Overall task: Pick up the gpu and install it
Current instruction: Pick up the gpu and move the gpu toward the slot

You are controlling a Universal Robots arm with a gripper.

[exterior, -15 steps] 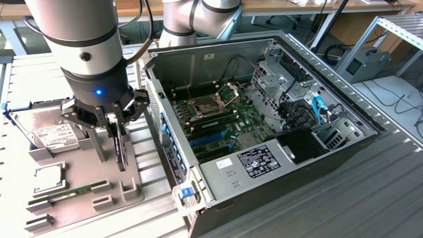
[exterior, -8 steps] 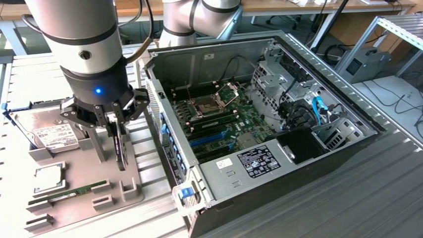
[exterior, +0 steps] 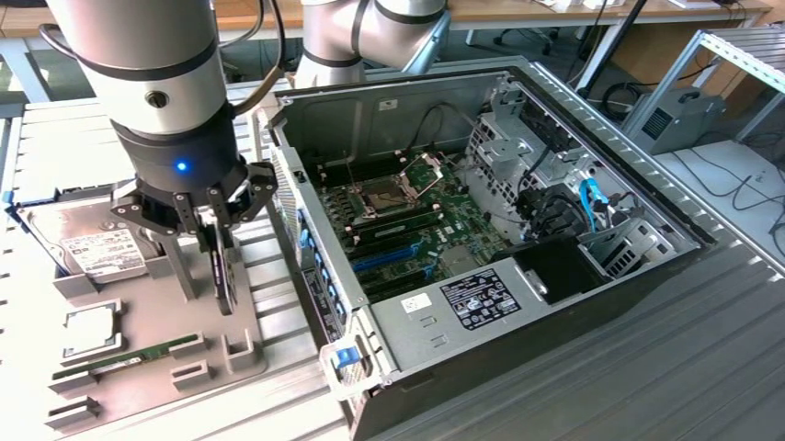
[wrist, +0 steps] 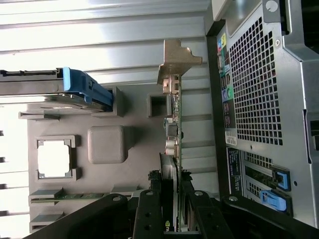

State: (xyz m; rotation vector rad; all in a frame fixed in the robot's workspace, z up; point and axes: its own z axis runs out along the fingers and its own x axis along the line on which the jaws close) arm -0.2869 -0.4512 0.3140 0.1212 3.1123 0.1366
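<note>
The gpu (exterior: 222, 276) is a thin black card standing on edge over the grey fixture tray (exterior: 147, 303), at the exterior view's left of the open computer case (exterior: 322, 268). My gripper (exterior: 211, 228) is shut on its upper edge, one finger on each face. From the wrist view I look along the card's edge (wrist: 173, 127) to its silver bracket (wrist: 177, 62) at the far end, with the fingers (wrist: 149, 211) clamped on either side. Whether the card's lower edge still touches the tray is unclear.
A silver hard drive (exterior: 92, 246) with a blue clip (wrist: 82, 87), a processor (exterior: 92, 331) and a green memory stick (exterior: 135, 354) lie on the tray. Inside the case, the motherboard has blue slots (exterior: 392, 257). The case's perforated rear panel (wrist: 259, 99) stands close beside the card.
</note>
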